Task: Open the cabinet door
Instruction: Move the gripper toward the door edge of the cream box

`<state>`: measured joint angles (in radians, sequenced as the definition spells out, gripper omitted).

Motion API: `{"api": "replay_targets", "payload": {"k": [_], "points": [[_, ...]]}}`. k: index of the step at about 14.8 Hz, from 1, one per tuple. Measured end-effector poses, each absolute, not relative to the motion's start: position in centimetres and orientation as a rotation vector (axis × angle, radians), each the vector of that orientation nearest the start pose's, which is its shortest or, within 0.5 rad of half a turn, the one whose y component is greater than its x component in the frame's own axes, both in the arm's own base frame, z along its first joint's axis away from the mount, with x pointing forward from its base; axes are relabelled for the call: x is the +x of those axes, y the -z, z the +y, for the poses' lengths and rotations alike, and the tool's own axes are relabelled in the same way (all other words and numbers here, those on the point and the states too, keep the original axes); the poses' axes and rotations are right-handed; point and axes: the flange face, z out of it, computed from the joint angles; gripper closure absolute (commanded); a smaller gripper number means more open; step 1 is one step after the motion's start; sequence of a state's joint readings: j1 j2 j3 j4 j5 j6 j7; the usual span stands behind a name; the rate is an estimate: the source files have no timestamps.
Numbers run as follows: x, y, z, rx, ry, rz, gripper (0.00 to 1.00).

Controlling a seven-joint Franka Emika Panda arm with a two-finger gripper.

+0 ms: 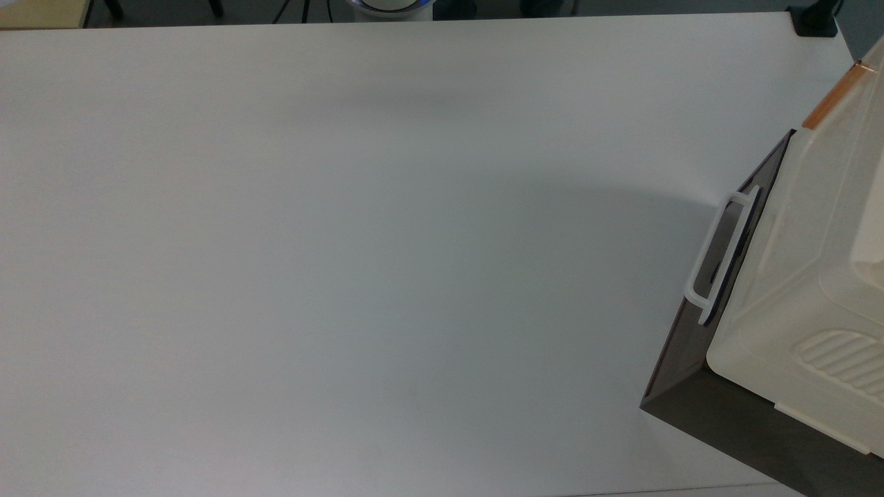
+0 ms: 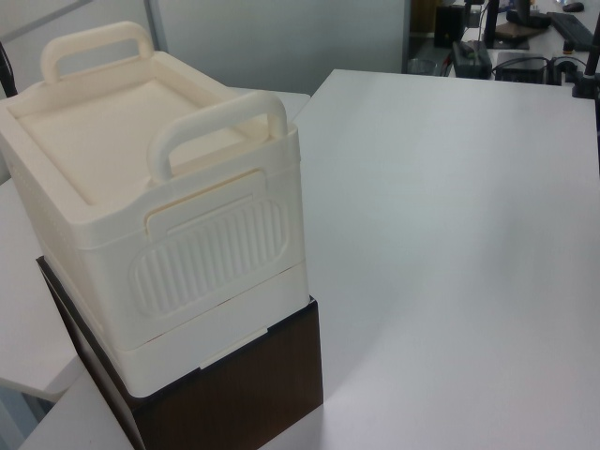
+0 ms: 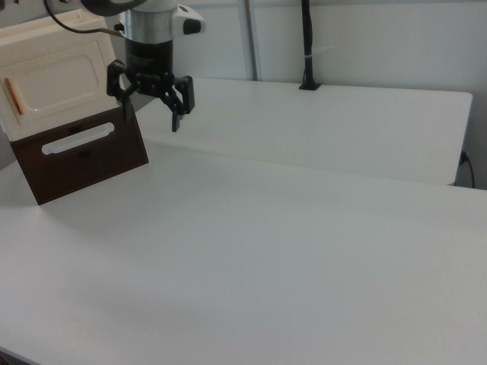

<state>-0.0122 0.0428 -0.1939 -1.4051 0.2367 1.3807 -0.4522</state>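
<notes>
- Claw (image 3: 151, 106) spread wide, holding nothing, hanging above the worktop (image 3: 289, 228), near the cabinet door (image 3: 57, 80) yet apart from it.
- Door at the right view's upper left, closed flat, orange-brown handle (image 3: 13, 96) by its left edge, above the dark panel (image 3: 84, 156) with white loop handle (image 3: 77, 138).
- Nothing done yet; reaching, gripping, swinging all left.

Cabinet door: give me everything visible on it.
The cabinet door is a cream plastic panel with a recessed rounded-rectangle moulding and a small orange-brown handle near the right view's left edge. It looks shut, flush with the cream cabinet, above the dark panel with a white loop handle. The open gripper hangs in front, apparently not touching.
</notes>
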Motion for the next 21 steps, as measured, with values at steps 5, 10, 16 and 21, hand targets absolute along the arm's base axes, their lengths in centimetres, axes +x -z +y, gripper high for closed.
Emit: {"api": "replay_targets", "payload": {"k": [5, 10, 16, 21], "points": [[55.0, -66.0, -1.5, -2.806, -0.008, -0.651, 0.0], [57.4, -64.0, 8.2, -2.768, 0.062, -0.875, 0.0], [58.5, -62.9, 19.7, -2.707, 0.265, -1.085, 0.0], [57.5, -62.0, 28.2, -2.63, 0.386, -1.235, 0.0]]}}
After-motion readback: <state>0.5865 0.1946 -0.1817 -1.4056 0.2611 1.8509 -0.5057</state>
